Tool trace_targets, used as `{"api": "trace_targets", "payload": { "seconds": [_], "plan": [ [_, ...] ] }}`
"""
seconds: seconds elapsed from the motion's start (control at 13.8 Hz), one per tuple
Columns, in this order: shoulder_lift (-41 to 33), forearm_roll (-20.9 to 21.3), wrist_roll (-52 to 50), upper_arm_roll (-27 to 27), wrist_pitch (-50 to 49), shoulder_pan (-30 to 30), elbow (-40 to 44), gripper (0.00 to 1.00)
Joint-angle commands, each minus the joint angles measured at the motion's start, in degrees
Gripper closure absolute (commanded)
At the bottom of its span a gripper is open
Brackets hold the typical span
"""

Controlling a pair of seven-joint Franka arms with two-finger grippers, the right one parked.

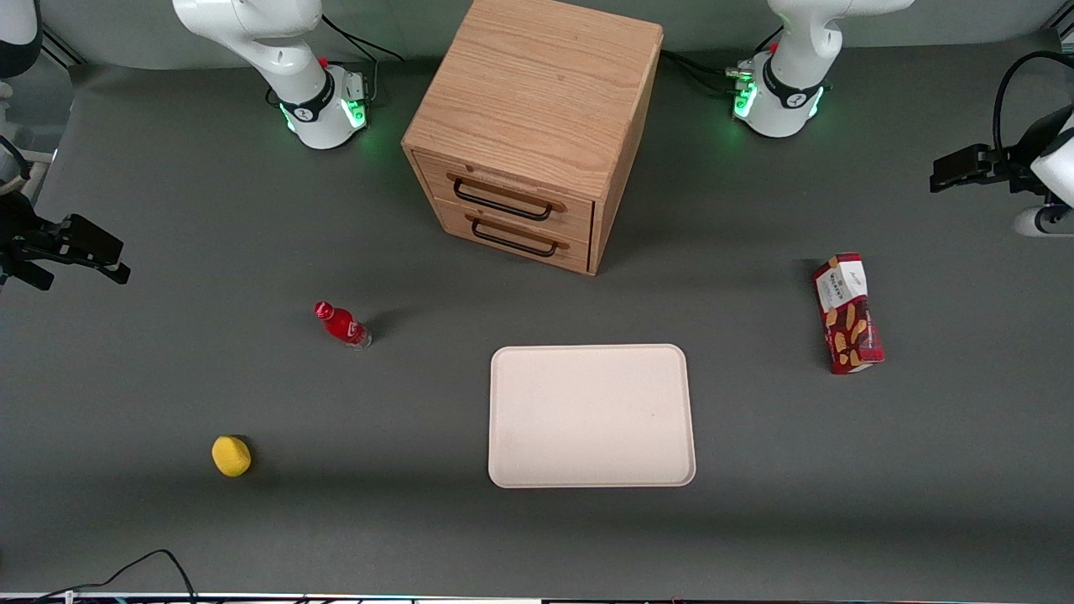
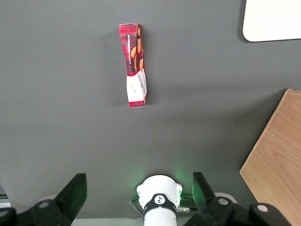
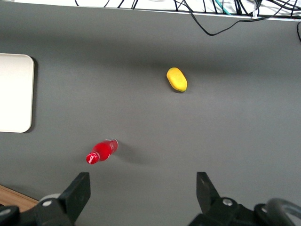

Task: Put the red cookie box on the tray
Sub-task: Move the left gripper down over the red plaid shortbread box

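The red cookie box (image 1: 847, 313) lies flat on the dark table toward the working arm's end, with its white label end pointing away from the front camera. In the left wrist view the red cookie box (image 2: 133, 66) lies alone on the mat, well clear of the fingers. The cream tray (image 1: 591, 415) sits near the middle of the table, nearer the front camera than the cabinet; only a corner of the tray (image 2: 273, 21) shows at the wrist. My gripper (image 1: 944, 172) (image 2: 138, 181) hangs open and empty above the table, farther from the front camera than the box.
A wooden two-drawer cabinet (image 1: 537, 126) stands at the table's middle, farther from the front camera than the tray. A small red bottle (image 1: 341, 325) and a yellow lemon-like object (image 1: 231, 455) lie toward the parked arm's end. The working arm's base (image 1: 776, 101) stands beside the cabinet.
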Motion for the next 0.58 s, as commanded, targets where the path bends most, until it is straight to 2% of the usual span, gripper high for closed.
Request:
{"api": "trace_targets", "payload": {
  "seconds": [0.0,0.29,0.44,0.51],
  "plan": [
    [-0.4,0.9,1.4,-0.3,-0.5,-0.3,0.3,0.0],
    [1.7,1.1,1.6,0.3,1.9,0.3,-3.1,0.0],
    [2.5,1.9,1.6,0.3,12.4,0.4,-11.8,0.0],
    [2.7,2.2,2.4,0.4,21.1,0.4,-18.5,0.0]
  ]
}}
